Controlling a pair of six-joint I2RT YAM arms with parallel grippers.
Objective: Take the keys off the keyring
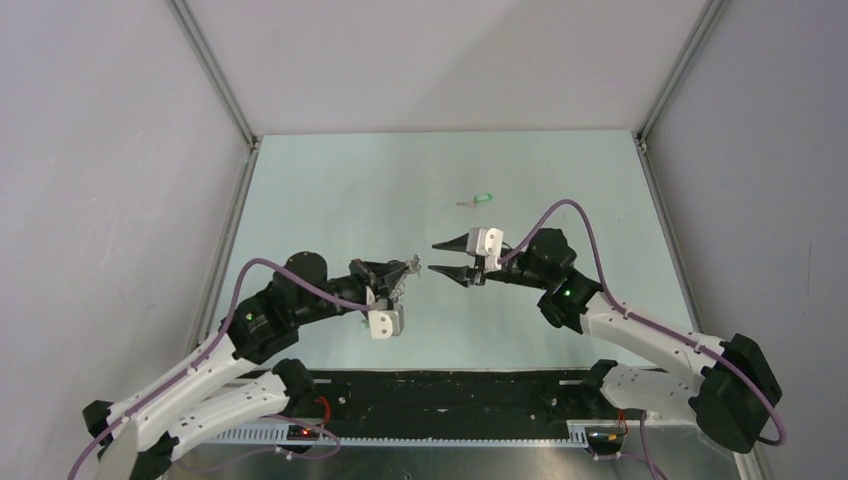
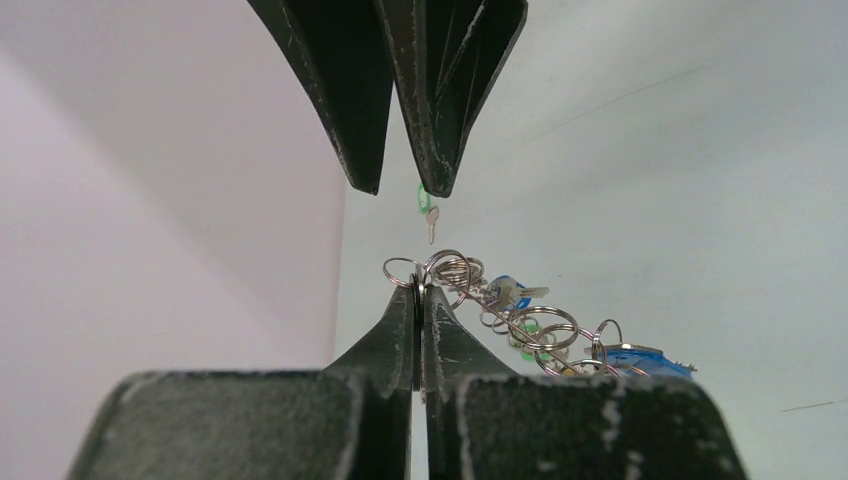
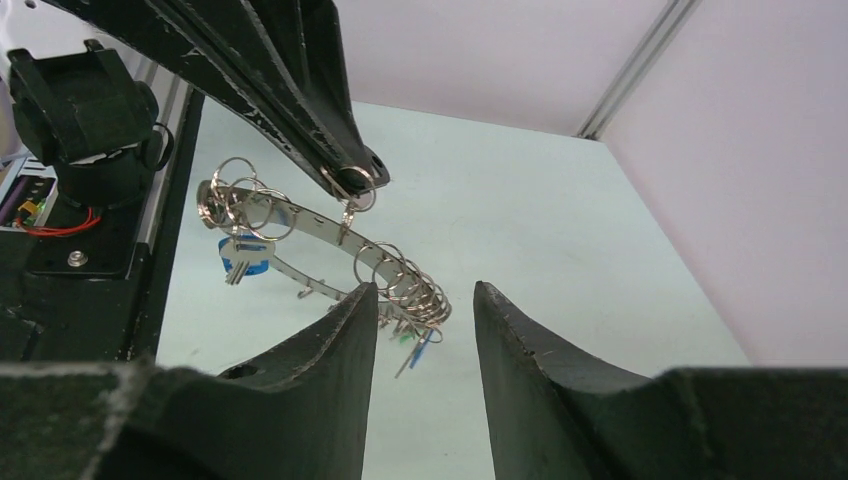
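My left gripper (image 1: 408, 266) (image 2: 420, 288) is shut on the keyring (image 2: 520, 322) and holds it in the air, pinching it at one small split ring. The keyring (image 3: 300, 228) is a curved silver band strung with several small split rings. A blue-headed key (image 3: 243, 262) and small green and blue keys (image 3: 415, 345) hang from it. My right gripper (image 1: 436, 257) (image 3: 424, 292) is open and empty, its jaws just short of the keyring, not touching. One green-headed key (image 1: 480, 200) lies loose on the table beyond both grippers.
The table (image 1: 330, 200) is pale green with grey walls on three sides. The arm bases and a black rail (image 1: 450, 390) run along the near edge. The right gripper's fingers (image 2: 360, 100) hang just above the left gripper's tips in the left wrist view.
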